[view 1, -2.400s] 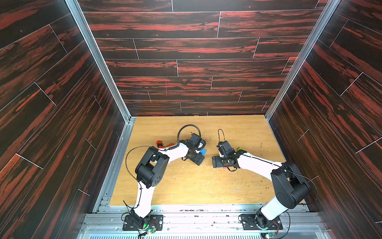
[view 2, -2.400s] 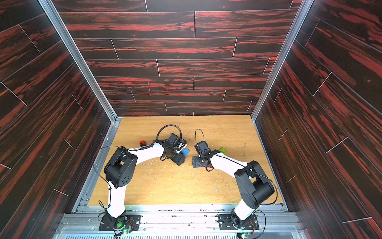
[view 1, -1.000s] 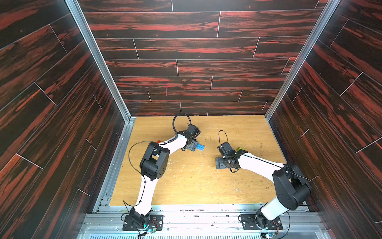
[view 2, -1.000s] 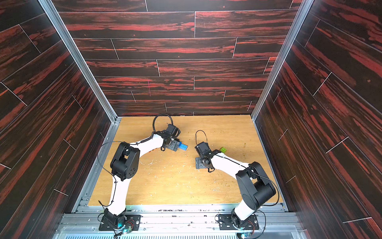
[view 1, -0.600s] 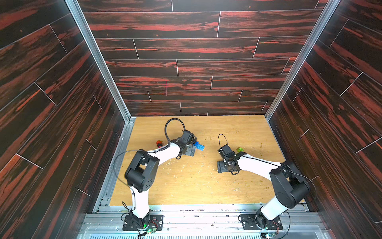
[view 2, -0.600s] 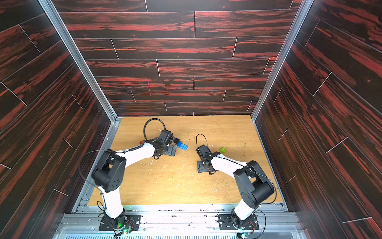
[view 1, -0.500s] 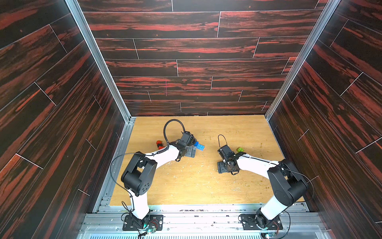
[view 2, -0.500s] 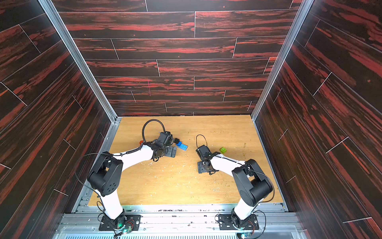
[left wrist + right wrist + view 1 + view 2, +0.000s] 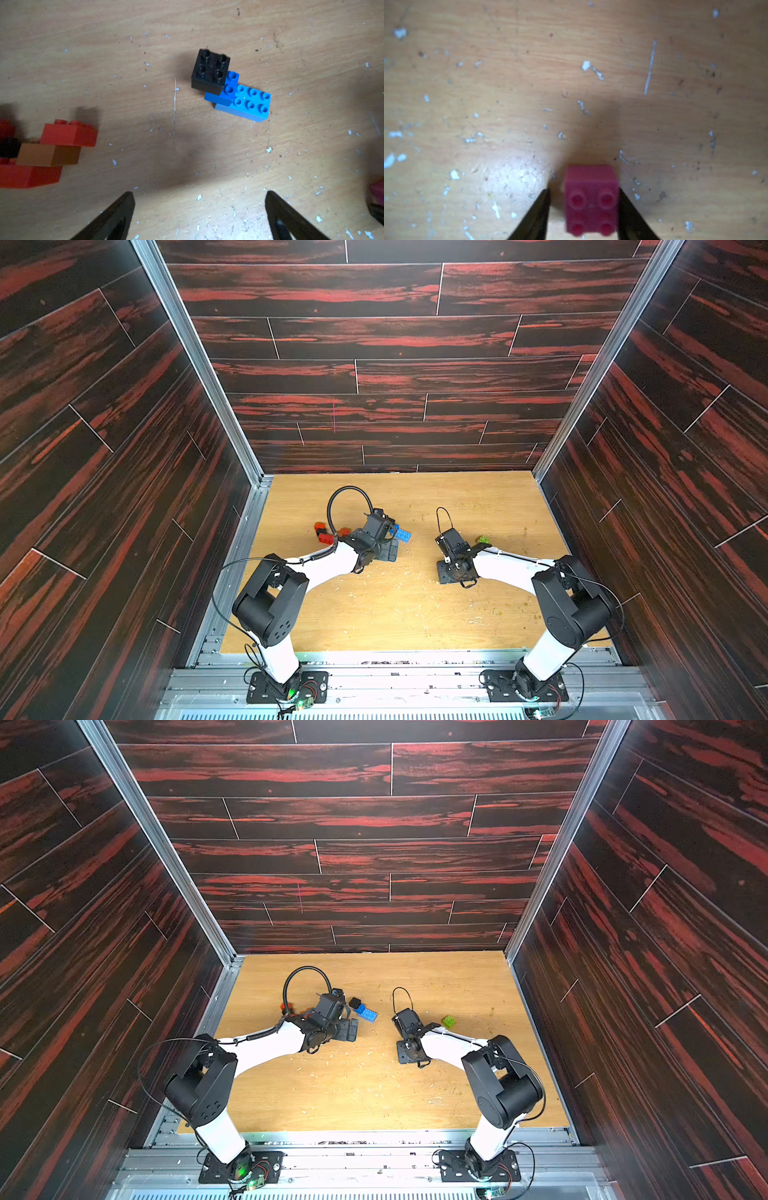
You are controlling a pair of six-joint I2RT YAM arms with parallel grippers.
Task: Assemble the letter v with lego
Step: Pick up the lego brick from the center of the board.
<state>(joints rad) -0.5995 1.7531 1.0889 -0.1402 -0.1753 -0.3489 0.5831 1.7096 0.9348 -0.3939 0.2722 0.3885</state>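
Observation:
A black brick point(image 9: 211, 70) sits on a blue brick point(image 9: 227, 91), which is joined to a longer light blue brick point(image 9: 251, 104). This group lies in the middle of the table in both top views point(image 9: 368, 1013). My left gripper point(image 9: 199, 193) hangs open just short of it, holding nothing. A red brick point(image 9: 68, 134), an orange-brown brick point(image 9: 47, 154) and a longer red brick point(image 9: 29, 176) are clustered to its left. My right gripper point(image 9: 583, 190) straddles a pink brick point(image 9: 590, 199) on the table. One finger touches it and a narrow gap shows at the other.
A green brick point(image 9: 448, 1021) lies alone behind my right arm point(image 9: 453, 1044). The wooden table point(image 9: 399, 614) is scratched and flecked with white chips. Dark panelled walls point(image 9: 374, 427) close in the back and both sides.
My left gripper has drawn back from the blue bricks, leaving them on the table. The right gripper's jaws have narrowed around the pink brick.

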